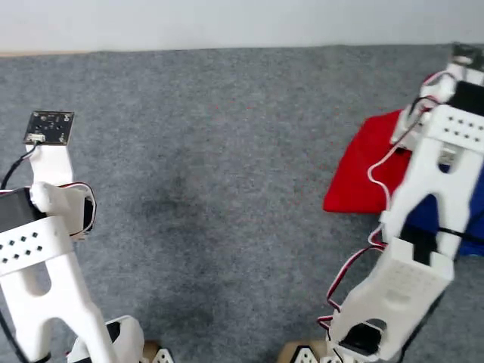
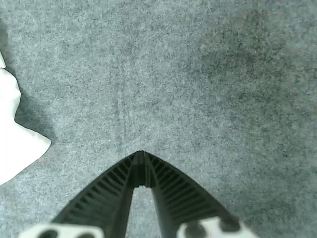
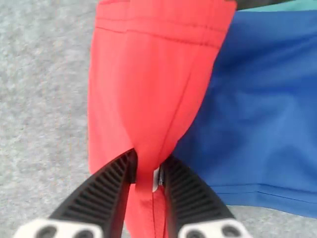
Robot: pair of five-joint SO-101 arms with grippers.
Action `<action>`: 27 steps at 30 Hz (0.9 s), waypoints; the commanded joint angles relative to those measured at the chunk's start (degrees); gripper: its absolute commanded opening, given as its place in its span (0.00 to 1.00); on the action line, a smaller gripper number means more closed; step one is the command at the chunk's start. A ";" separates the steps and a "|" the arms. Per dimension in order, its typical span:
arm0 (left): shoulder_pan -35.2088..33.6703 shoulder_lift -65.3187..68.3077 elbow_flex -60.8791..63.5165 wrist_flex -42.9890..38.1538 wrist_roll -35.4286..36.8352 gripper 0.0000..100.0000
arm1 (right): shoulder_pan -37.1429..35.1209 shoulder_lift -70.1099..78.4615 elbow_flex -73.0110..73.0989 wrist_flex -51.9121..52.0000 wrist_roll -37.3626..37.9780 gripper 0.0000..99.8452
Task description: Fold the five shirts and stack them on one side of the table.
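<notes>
A red shirt (image 1: 361, 175) is held up at the right side of the table, partly over a blue shirt (image 1: 427, 214). My right gripper (image 3: 146, 171) is shut on the red shirt (image 3: 148, 79), pinching a bunched fold of the fabric, with the blue shirt (image 3: 257, 99) beside it. The right arm (image 1: 423, 204) stretches over both shirts. My left gripper (image 2: 142, 166) is shut with nothing in it, well above the bare grey carpet. The left arm (image 1: 45, 227) stands at the table's left side, far from the shirts.
Grey carpet (image 1: 212, 166) covers the table, with wide free room in the middle. A piece of white material (image 2: 15, 134) lies on the carpet near my left gripper. A strip of teal fabric (image 3: 292, 5) shows beyond the blue shirt.
</notes>
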 commanded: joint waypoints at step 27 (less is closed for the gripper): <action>0.35 -1.85 1.71 1.58 0.09 0.00 | 21.14 -4.18 -8.09 1.89 10.99 0.01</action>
